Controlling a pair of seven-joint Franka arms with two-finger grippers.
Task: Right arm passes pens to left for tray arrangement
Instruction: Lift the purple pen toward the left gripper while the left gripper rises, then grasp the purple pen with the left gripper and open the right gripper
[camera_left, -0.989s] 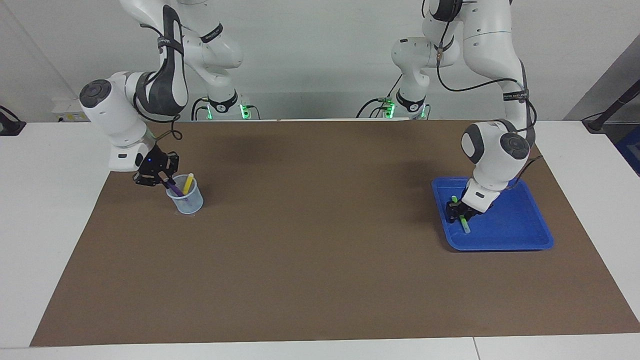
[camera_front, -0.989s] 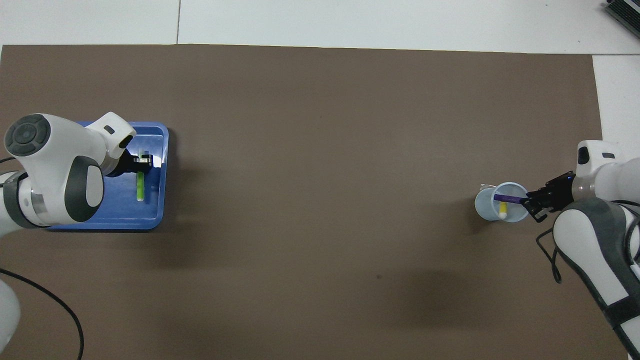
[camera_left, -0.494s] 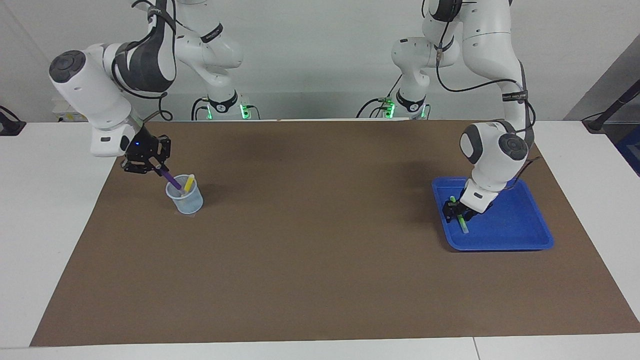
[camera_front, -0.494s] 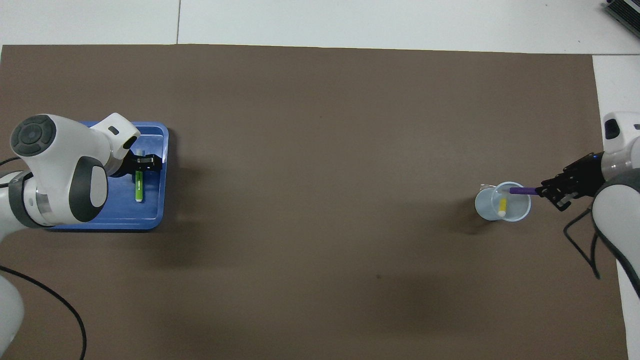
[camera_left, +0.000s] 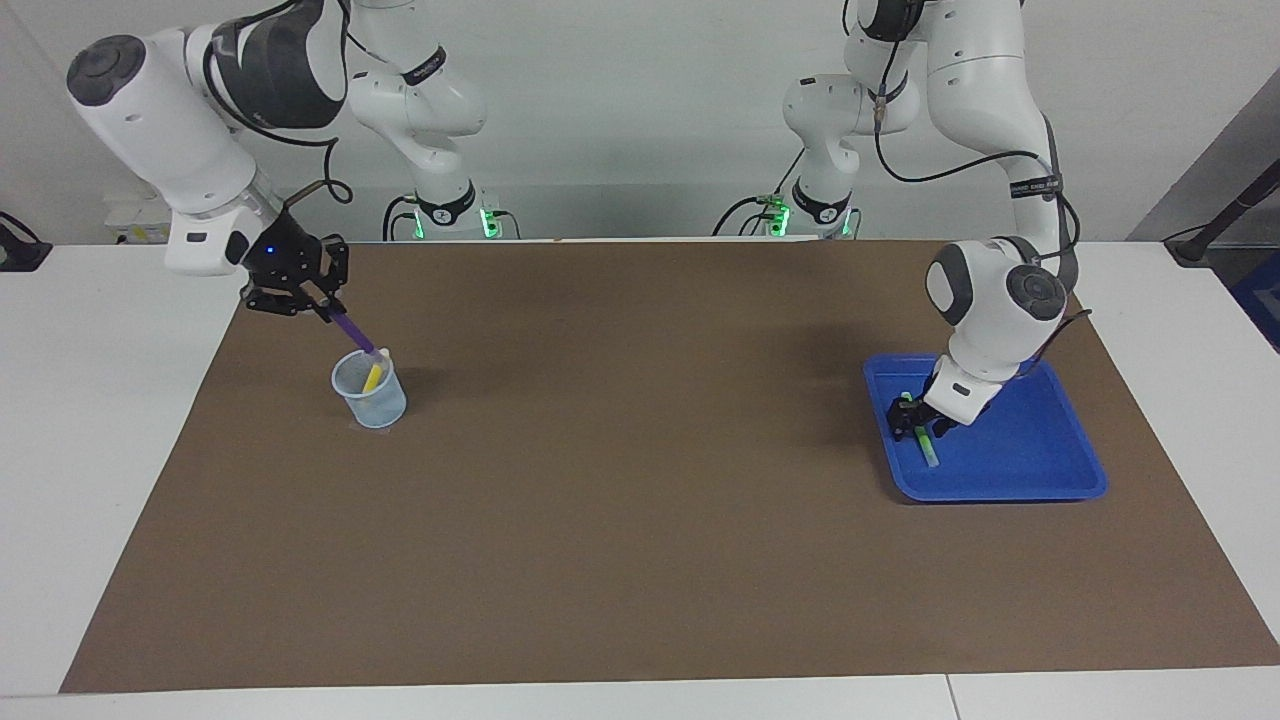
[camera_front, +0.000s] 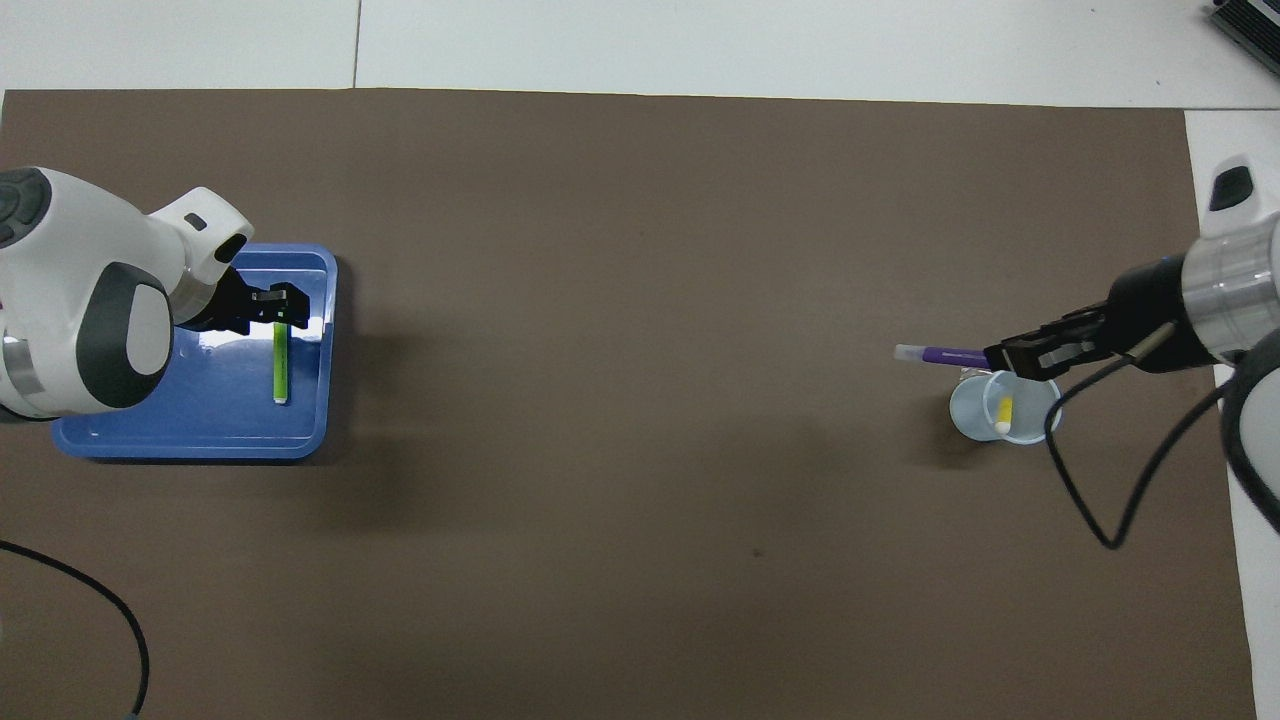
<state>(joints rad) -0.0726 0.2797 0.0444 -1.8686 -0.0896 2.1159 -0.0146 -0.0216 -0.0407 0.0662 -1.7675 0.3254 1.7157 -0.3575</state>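
My right gripper (camera_left: 318, 299), with its blue light on, is shut on the upper end of the purple pen (camera_left: 351, 330). It holds the pen slanted in the air, pale tip well above the cup and out past its side. In the overhead view the purple pen (camera_front: 938, 353) sticks out from the right gripper (camera_front: 1003, 357). The yellow pen (camera_left: 372, 377) (camera_front: 1003, 410) stands in the cup. The green pen (camera_left: 928, 444) (camera_front: 279, 362) lies flat in the blue tray (camera_left: 1040, 462) (camera_front: 180, 436). My left gripper (camera_left: 913, 424) (camera_front: 279, 304) hangs open just over the green pen's end farther from the robots.
A small pale-blue cup (camera_left: 371, 398) (camera_front: 978, 417) stands on the brown mat (camera_left: 640, 480) toward the right arm's end of the table. The tray lies at the left arm's end. A black cable (camera_front: 1090, 500) loops below the right arm.
The right gripper has risen and drawn the purple pen up out of the cup. The left gripper has lifted a little off the green pen, which stays lying in the tray.
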